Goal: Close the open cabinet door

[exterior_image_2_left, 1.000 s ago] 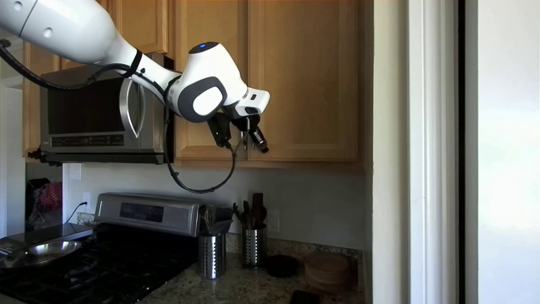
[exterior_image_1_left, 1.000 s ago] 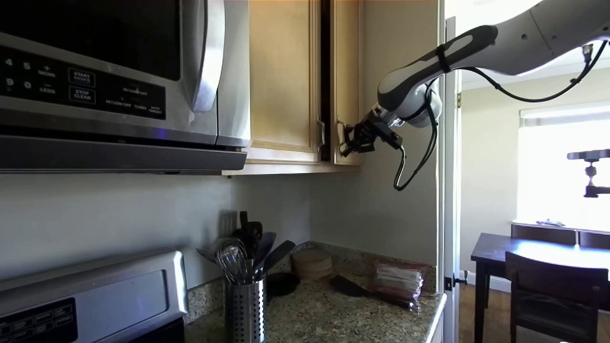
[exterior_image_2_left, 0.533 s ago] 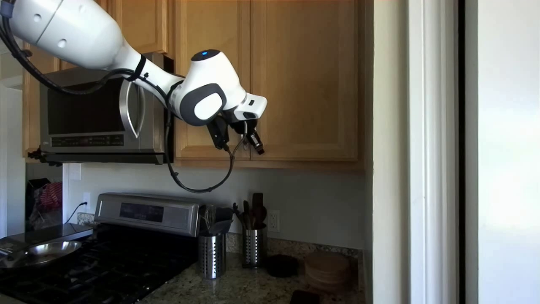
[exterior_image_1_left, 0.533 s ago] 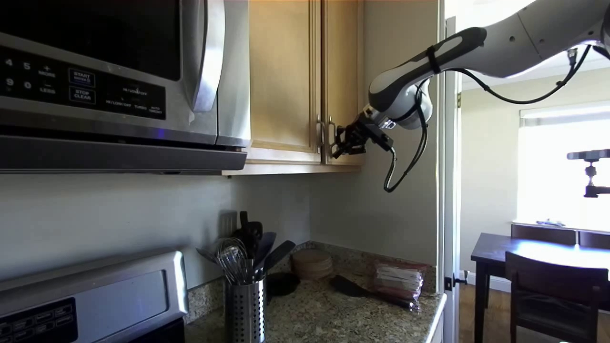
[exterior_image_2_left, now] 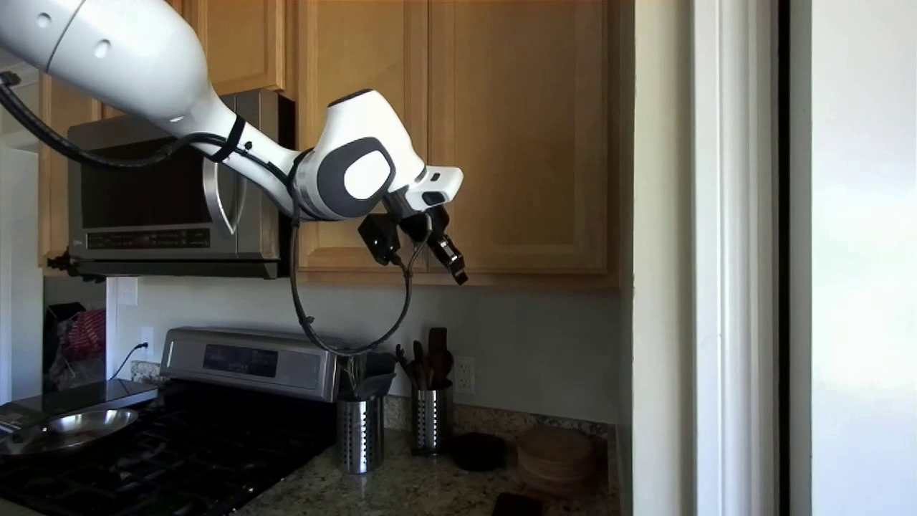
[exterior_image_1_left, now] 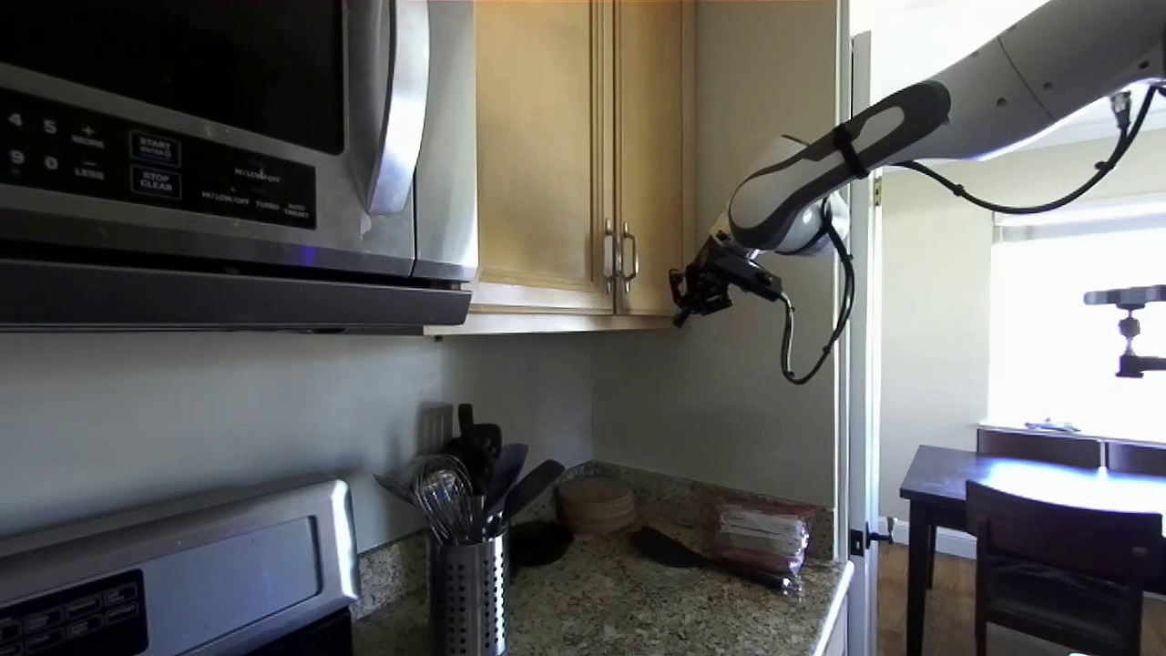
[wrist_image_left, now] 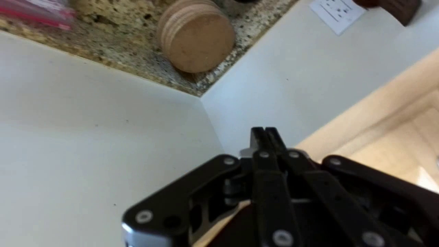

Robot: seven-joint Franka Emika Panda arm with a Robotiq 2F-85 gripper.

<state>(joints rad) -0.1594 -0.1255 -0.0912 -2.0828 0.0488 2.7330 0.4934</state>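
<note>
Your end effector (wrist_image_left: 264,130) has retreated from the bar handle (exterior_image_1_left: 634,257), closed and empty; the maple cabinet door (exterior_image_1_left: 651,137) above it looks flush: closing seems done, only withdrawal remains.

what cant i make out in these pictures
Anything behind the cabinet door: hidden by that door in both exterior views.
The door's top: cut off by the upper edge in both exterior views.
The door's handle: hidden behind the pincer in an exterior view.
Stove display: markings too small to read in an exterior view.
Plastic packet: cut off at the wrist view's top left.
</note>
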